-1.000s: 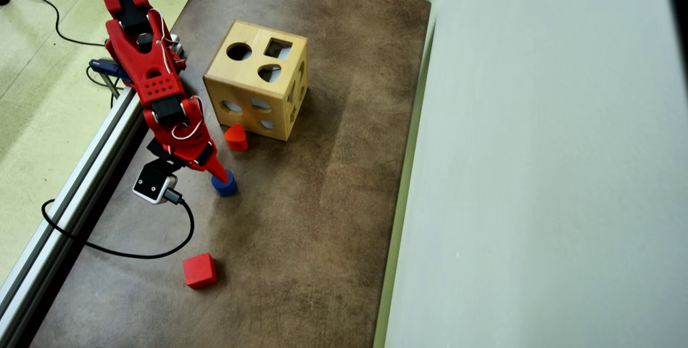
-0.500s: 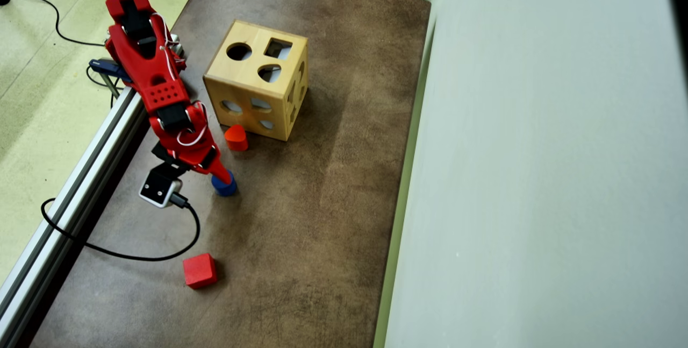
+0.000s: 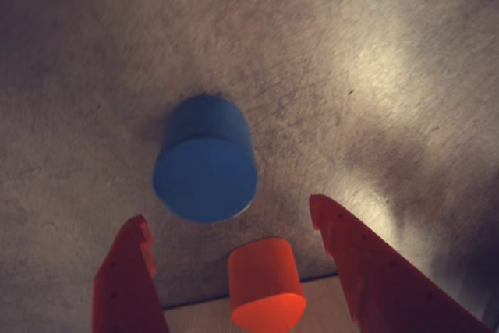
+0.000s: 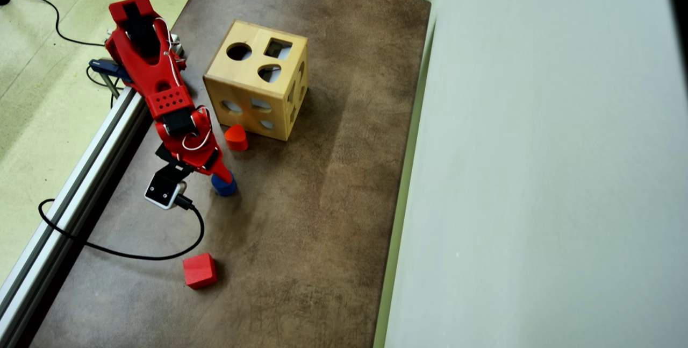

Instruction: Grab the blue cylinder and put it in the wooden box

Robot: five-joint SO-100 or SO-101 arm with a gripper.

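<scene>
The claw [image 3: 230, 224] is spread wide and grasping nothing; in the wrist view its two red fingers [image 3: 125, 278] stand apart from the blue cylinder [image 3: 205, 168], which sits upright on the desk [image 4: 322, 203]. From the cylinder [image 4: 224, 185], the red-orange block [image 4: 236, 137] lies toward the wooden box [image 4: 257, 79]. Away from the box the desk is open, save for a red cube [image 4: 199, 270].
</scene>
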